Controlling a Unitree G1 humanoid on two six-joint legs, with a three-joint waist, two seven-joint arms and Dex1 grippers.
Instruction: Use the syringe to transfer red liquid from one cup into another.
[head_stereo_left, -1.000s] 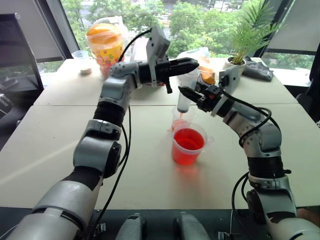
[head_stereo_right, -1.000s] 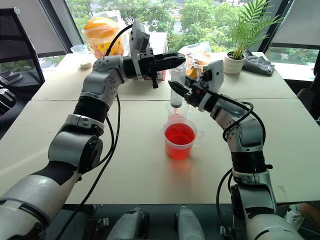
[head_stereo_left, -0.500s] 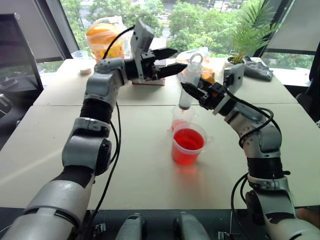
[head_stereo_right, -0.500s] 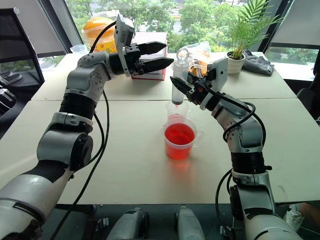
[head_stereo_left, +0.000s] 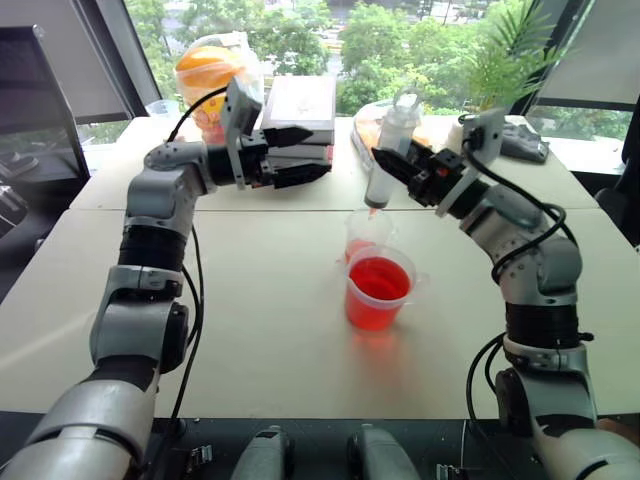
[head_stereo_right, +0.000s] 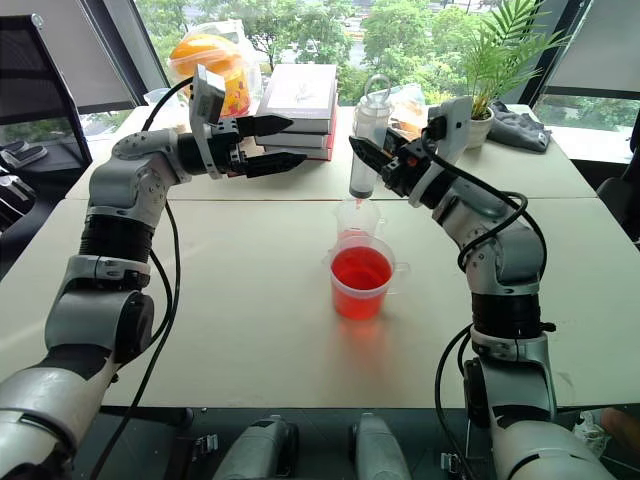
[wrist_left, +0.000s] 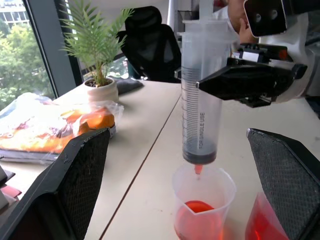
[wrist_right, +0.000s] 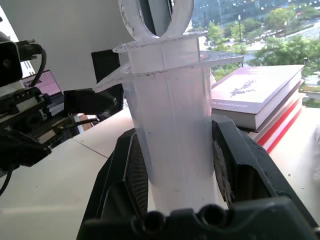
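Syringe (head_stereo_right: 366, 140) upright, plunger fully down, barrel looking empty, orange-red tip just above the narrower cup (head_stereo_right: 355, 217), which holds a little red liquid (wrist_left: 198, 207). Right pincer (head_stereo_right: 372, 160) clamped on the barrel; left pincer (head_stereo_right: 278, 143) spread wide, off to the side near stacked books (head_stereo_right: 300, 98). Wider cup (head_stereo_right: 361, 281), nearly full, just in front on the tabletop (head_stereo_right: 250, 300). Best kept vertical while carried across, to avoid drips. For a refill: tip dipped well below the surface of the wider cup, plunger ring taken squarely, drawn up slowly, barrel held firm.
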